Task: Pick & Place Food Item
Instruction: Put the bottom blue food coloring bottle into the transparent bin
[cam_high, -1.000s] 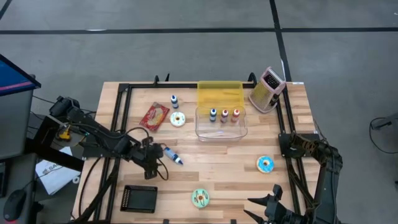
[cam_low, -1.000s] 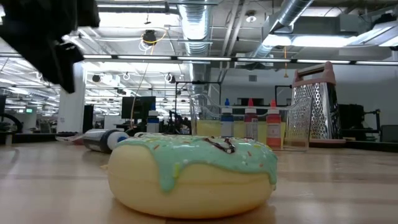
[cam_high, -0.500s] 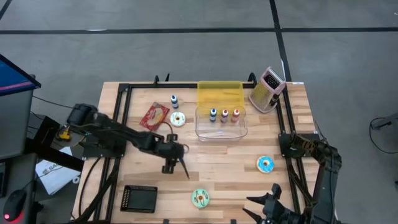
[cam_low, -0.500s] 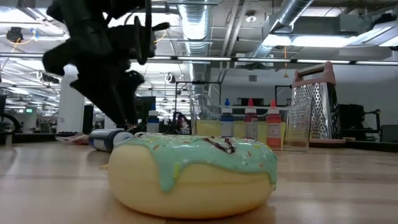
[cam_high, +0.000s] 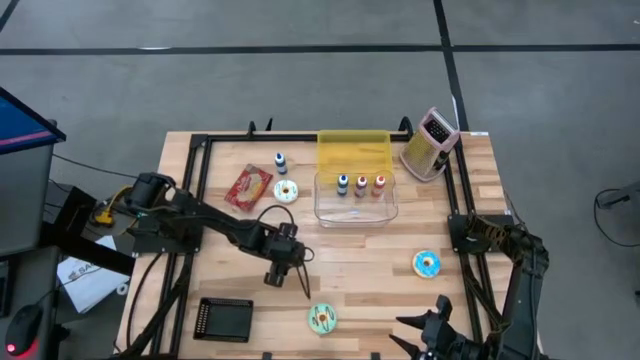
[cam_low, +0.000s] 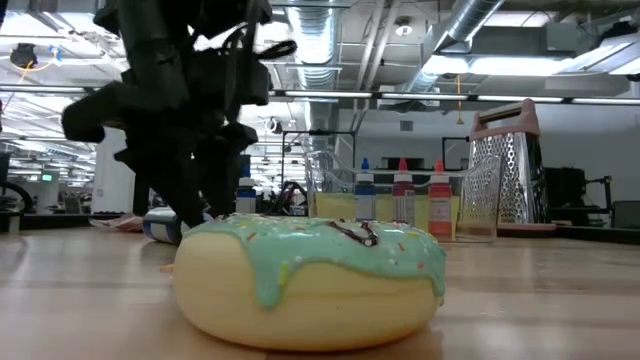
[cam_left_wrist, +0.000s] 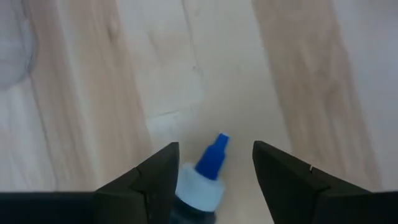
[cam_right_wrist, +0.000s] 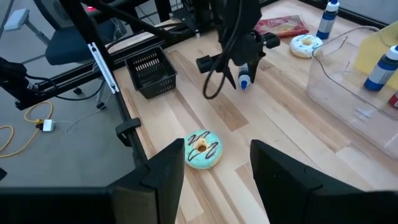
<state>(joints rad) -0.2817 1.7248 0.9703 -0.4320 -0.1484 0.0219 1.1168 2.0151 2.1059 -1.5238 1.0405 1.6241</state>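
Observation:
A small bottle with a blue cap (cam_left_wrist: 200, 180) lies on its side on the wooden table (cam_high: 370, 260). My left gripper (cam_left_wrist: 211, 171) is open, pointing steeply down, with one finger on each side of the bottle's neck. I cannot tell whether either finger touches it. The right wrist view shows that gripper (cam_right_wrist: 246, 67) just above the bottle (cam_right_wrist: 244, 81). The low view shows the bottle (cam_low: 163, 226) behind the dark fingers. My right gripper (cam_right_wrist: 217, 177) waits open, raised over the table's near right corner.
A green-frosted donut (cam_high: 321, 318) lies near the front edge, and a blue-frosted donut (cam_high: 427, 264) at the right. Farther back are a white donut (cam_high: 286, 192) and a red packet (cam_high: 248, 186). A clear bin (cam_high: 356, 197) holds three bottles. There is also a grater (cam_high: 430, 142) and a black basket (cam_high: 224, 319).
My left gripper has swung toward the table's right edge, come down over the lying bottle, and rolled about its own axis. Its fingers now straddle the bottle. The bottle has stayed where it lay.

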